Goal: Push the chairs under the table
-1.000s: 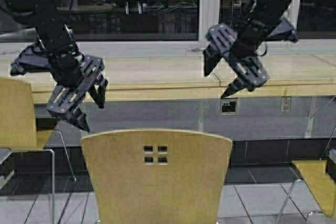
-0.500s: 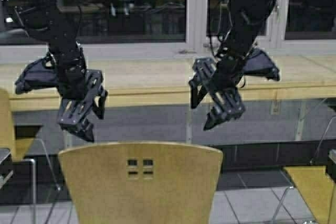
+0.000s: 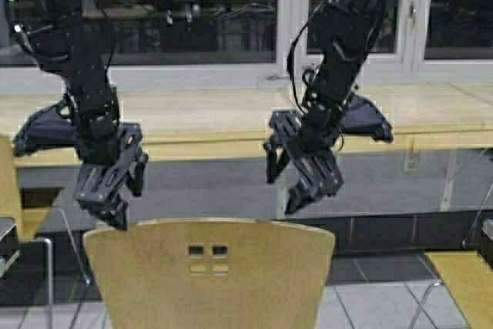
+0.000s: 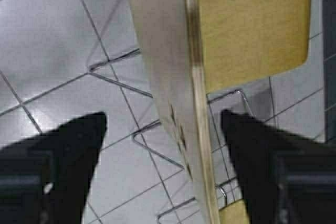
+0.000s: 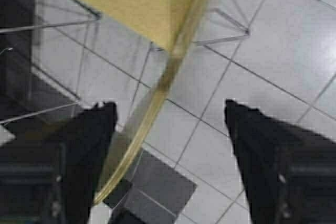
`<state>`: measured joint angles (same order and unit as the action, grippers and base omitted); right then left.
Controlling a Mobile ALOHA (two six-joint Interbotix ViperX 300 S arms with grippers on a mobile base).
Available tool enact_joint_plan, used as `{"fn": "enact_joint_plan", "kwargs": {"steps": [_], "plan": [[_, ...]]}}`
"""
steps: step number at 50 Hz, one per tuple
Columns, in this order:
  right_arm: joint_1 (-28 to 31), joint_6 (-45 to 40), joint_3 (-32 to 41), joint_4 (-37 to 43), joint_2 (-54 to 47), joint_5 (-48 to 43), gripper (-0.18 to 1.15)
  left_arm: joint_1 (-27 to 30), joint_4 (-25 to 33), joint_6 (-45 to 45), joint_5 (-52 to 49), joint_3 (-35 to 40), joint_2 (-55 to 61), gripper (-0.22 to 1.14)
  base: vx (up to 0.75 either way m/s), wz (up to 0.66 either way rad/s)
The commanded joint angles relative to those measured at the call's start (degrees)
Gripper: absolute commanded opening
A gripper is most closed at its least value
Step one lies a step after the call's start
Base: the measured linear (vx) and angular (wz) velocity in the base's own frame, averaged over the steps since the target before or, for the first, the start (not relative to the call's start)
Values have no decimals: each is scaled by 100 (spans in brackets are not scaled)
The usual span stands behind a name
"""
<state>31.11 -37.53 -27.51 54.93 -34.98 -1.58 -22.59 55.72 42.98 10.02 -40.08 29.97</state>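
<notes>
A tan plywood chair (image 3: 208, 275) stands right in front of me, its backrest with four square cutouts facing me. Beyond it runs the long pale-wood table (image 3: 208, 148). My left gripper (image 3: 127, 206) hangs open just above the backrest's left top corner. In the left wrist view the left gripper (image 4: 163, 116) straddles the backrest's top edge (image 4: 191, 77) from above. My right gripper (image 3: 279, 196) is open a little above the backrest's right part. In the right wrist view the right gripper (image 5: 169, 106) has the curved top edge (image 5: 173, 72) near one finger.
A second chair (image 3: 15, 198) stands at the left edge and a third chair's seat (image 3: 462, 267) at the right. Dark windows rise behind the table. Grey floor tiles (image 5: 273, 51) and chrome legs (image 4: 157, 153) lie below the grippers.
Both grippers have come down toward the top of the chair's backrest, the right one also moving left. The scene has shifted left, so the robot has moved.
</notes>
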Motion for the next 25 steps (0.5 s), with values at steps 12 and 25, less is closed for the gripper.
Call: {"fn": "enact_joint_plan", "kwargs": {"steps": [12, 25], "plan": [[-44, 26, 448, 158, -378, 88, 95, 26, 9, 9, -9, 466, 378, 98, 3, 2], [-158, 26, 888, 149, -835, 237, 95, 70, 9, 0, -18, 835, 914, 98, 2, 1]]}}
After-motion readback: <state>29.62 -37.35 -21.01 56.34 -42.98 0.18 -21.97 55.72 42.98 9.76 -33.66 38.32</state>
